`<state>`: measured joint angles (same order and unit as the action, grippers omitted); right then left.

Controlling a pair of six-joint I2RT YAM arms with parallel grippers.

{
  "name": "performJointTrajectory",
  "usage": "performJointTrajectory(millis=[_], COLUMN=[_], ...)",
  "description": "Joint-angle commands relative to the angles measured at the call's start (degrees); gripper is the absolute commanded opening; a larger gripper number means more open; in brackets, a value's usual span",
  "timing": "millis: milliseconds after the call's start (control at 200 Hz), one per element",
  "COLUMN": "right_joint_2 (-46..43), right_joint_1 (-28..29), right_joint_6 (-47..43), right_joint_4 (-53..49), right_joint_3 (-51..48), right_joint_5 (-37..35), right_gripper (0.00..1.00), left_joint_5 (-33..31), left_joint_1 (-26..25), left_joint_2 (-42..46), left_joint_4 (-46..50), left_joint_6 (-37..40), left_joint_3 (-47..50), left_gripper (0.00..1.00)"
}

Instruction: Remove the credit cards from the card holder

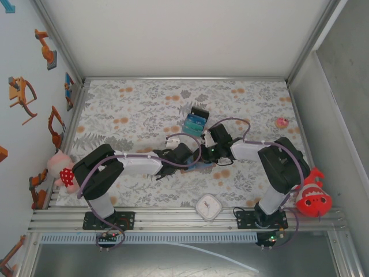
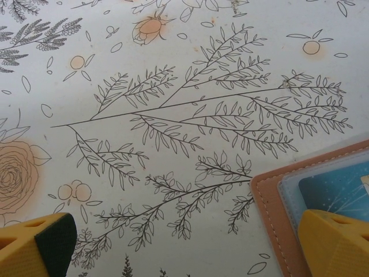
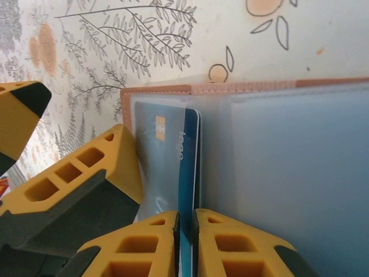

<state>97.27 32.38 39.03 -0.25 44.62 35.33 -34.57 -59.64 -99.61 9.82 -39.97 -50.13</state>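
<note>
1. right gripper (image 3: pixel 185 245): jaws drawn narrow, with the edge of a dark blue plastic credit card (image 3: pixel 173 156) (gold chip on its face) between the yellow pads. reads as a pinch on the card.
2. left gripper (image 2: pixel 184 245): jaws wide, holding nothing. one yellow finger (image 2: pixel 334 242) sits over the corner of the holder, the other over bare cloth. cannot tell whether it presses down or hovers.
3. terracotta-brown leather folding card holder (image 3: pixel 277 173): lies open and flat on the floral tablecloth (image 2: pixel 173 115), pale blue-grey inside facing up, between the two grippers.
4. contents: the dark blue card sits in the translucent pocket next to the stitched end. the wider pocket beside it looks empty, but the film is cloudy, so not certain.
5. handling (judgement): the card is thin, stiff, light and slick. best taken by its exposed long edge and drawn straight along the pocket. the holder is light and soft and would likely drag along with the card unless it is pinned.
6. farther out, top view: a teal and light blue card (image 1: pixel 195 122) and a black card (image 1: pixel 200 111) lie touching on the cloth beyond the grippers, out of the holder.
7. a white square rounded-corner object (image 1: pixel 208 206) sits at the near edge. not part of the task.
</note>
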Motion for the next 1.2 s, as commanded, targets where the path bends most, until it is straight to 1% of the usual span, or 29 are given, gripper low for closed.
performJointTrajectory(millis=[0, 245, 476, 786, 982, 1197], right_joint_2=[0.72, 1.69, -0.16, -2.27, -2.51, -2.54], right_joint_1=[-0.04, -0.09, -1.21, -3.01, -4.07, -4.43], right_joint_6=[1.69, 3.23, 3.86, 7.70, 8.94, 9.23], right_joint_4=[5.27, 7.79, 8.77, 16.00, 18.31, 19.06], right_joint_3=[-0.23, -0.41, -2.13, -5.84, -7.24, -7.71], right_joint_5=[3.95, 5.12, 5.00, 9.16, 10.02, 10.41], right_gripper=[0.14, 0.14, 0.11, 0.11, 0.11, 0.03], left_joint_5=[1.04, 1.08, 0.71, 0.86, 0.70, 0.39], left_joint_1=[-0.64, -1.16, -0.78, -0.34, -0.37, -0.39], left_joint_2=[-1.20, -1.55, -1.92, -3.65, -3.92, -3.69], left_joint_4=[2.48, 3.08, 5.07, 7.00, 7.80, 8.23], left_joint_6=[1.20, 1.05, 0.07, -0.29, -0.42, -0.44], left_joint_3=[-0.18, -0.80, -1.11, -2.54, -2.87, -2.78], left_gripper=[0.99, 0.99, 0.99, 0.97, 0.97, 0.97])
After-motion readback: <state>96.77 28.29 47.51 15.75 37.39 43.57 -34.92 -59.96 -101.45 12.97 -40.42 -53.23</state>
